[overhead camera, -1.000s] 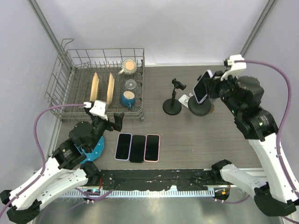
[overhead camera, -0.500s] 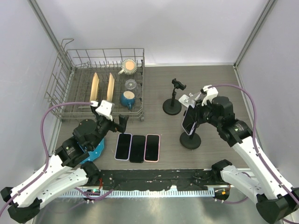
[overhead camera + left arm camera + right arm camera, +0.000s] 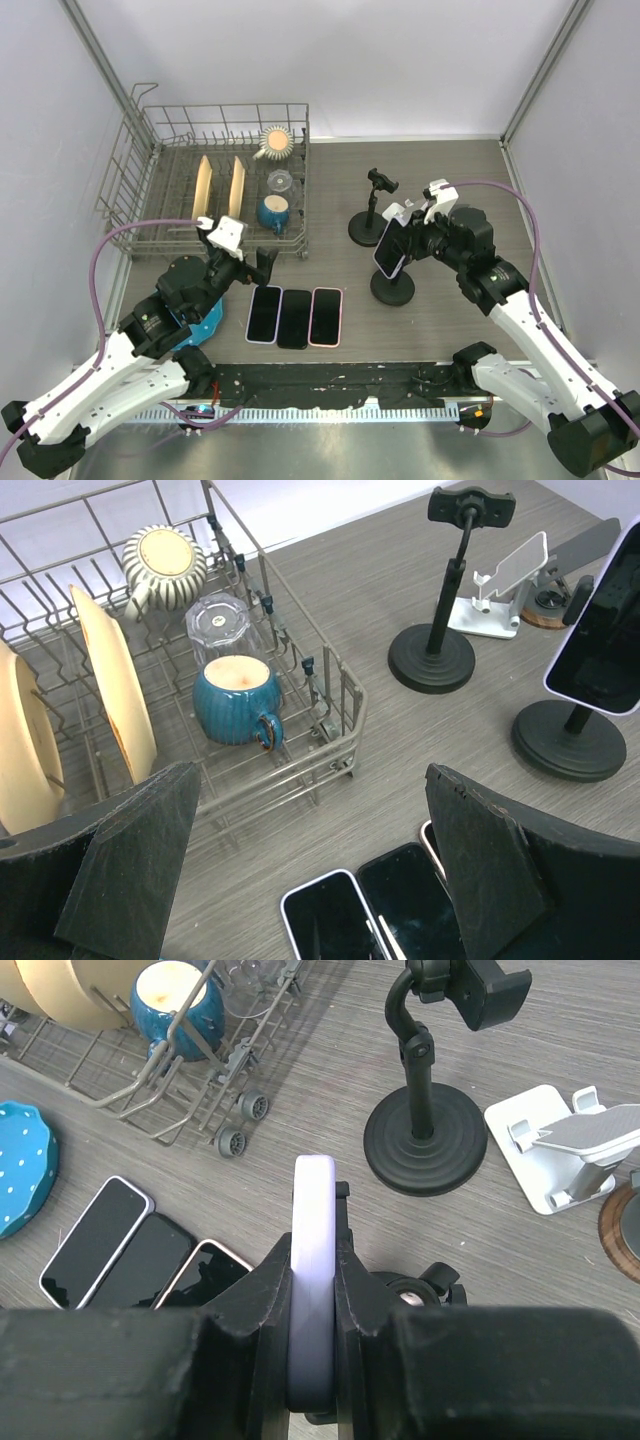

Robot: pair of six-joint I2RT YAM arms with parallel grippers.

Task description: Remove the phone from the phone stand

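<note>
Phone [image 3: 390, 248] sits clamped edgewise in my right gripper [image 3: 316, 1290], phone stand [image 3: 393, 289] just below; left gripper [image 3: 315, 872] gapes empty.

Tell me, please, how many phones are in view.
4: left phone, middle phone, right phone flat on the table; fourth phone in the stand, held by right gripper.
</note>
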